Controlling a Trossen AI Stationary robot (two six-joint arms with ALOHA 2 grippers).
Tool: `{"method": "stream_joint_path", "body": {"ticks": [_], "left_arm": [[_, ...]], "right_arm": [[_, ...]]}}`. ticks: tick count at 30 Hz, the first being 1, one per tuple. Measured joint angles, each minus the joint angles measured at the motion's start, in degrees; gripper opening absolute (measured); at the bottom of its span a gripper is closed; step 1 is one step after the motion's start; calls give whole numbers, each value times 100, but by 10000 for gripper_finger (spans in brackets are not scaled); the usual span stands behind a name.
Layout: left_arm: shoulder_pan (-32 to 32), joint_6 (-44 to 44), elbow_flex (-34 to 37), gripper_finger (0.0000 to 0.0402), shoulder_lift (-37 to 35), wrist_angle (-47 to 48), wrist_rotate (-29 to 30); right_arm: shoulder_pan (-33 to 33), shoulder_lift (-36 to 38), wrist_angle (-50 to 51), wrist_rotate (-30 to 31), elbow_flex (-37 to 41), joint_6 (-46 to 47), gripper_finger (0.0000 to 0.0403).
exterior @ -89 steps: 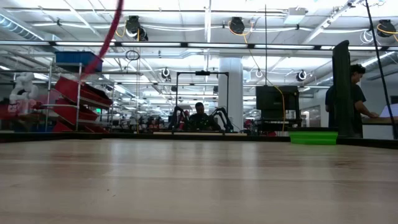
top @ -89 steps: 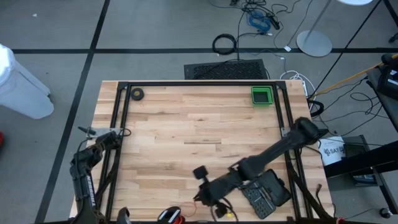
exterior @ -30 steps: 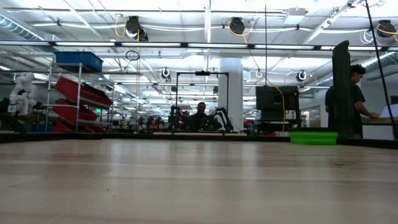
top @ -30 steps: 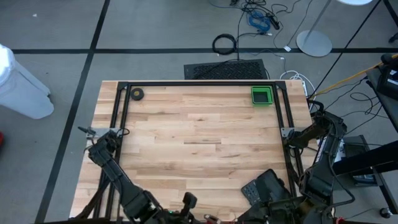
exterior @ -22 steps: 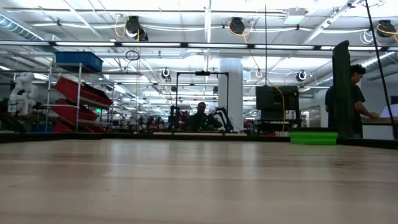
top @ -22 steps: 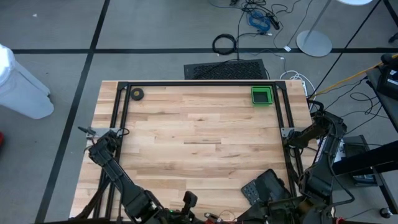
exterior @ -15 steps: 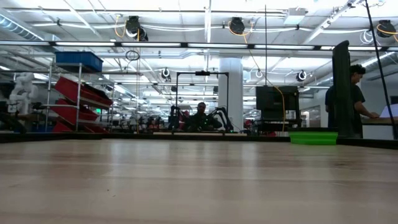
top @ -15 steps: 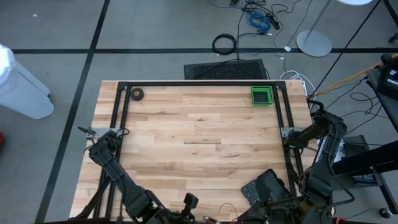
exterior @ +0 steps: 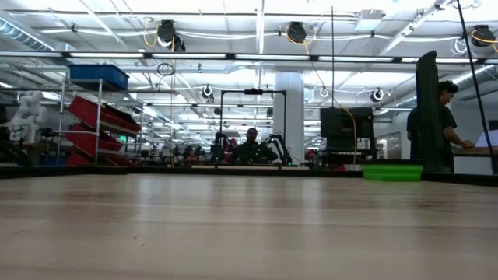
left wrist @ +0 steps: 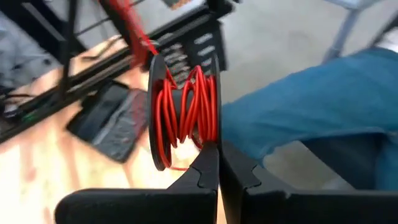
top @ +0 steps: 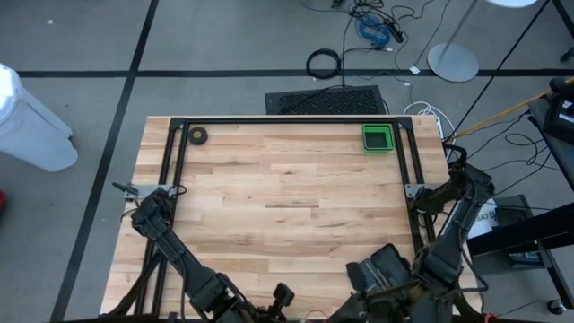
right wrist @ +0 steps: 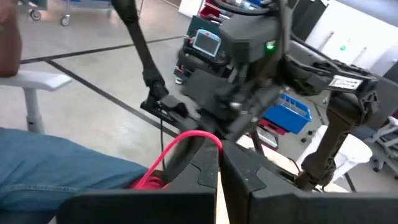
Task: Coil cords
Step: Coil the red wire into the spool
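Note:
The cord is a thin red wire wound on a small black reel [left wrist: 183, 109]. One strand [left wrist: 127, 22] leads away from the reel. My left gripper [left wrist: 219, 163] is shut on the reel, off the table's near edge. My right gripper [right wrist: 219, 160] is shut on a loop of the red cord [right wrist: 186, 140], close to the left arm [right wrist: 249, 62]. In the high view only the two arms [top: 193, 269] [top: 439, 251] show, reaching to the near edge. The low view shows none of these. My left gripper pinches the rim of one reel flange [left wrist: 213, 138] between its two fingertips. The reel stands on edge beyond the fingers, lifted clear, with the red turns showing between its flanges. My right gripper has the red cord at the top of its arc [right wrist: 210, 139]; the fingers hide the exact spot. The cord curves away and hangs down [right wrist: 148, 179], slack and off the table.
A green bin [top: 378, 137] stands at the far right and a small black roll [top: 197, 135] at the far left. A black keypad-like device [top: 387, 269] lies near right. A person's blue-trousered leg [left wrist: 311, 106] is just beyond the near edge.
My right arm has swung back toward the table's right. My left gripper has shifted a little toward the right and down, still with the reel. Both stay shut.

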State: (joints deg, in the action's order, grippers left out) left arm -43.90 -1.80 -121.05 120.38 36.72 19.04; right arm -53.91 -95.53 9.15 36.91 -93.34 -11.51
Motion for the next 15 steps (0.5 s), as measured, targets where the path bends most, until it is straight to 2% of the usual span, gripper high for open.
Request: {"method": "stream_joint_path", "body": {"ticks": [6,15], "left_arm": [[0,-330,0,2,143,-428,-739],[11,-680,0,2,203,-875,-967]], "right_arm": [[248,-47,-4,-44,-2,122,0],[650,-174,12,-127,-2,439,0]]}}
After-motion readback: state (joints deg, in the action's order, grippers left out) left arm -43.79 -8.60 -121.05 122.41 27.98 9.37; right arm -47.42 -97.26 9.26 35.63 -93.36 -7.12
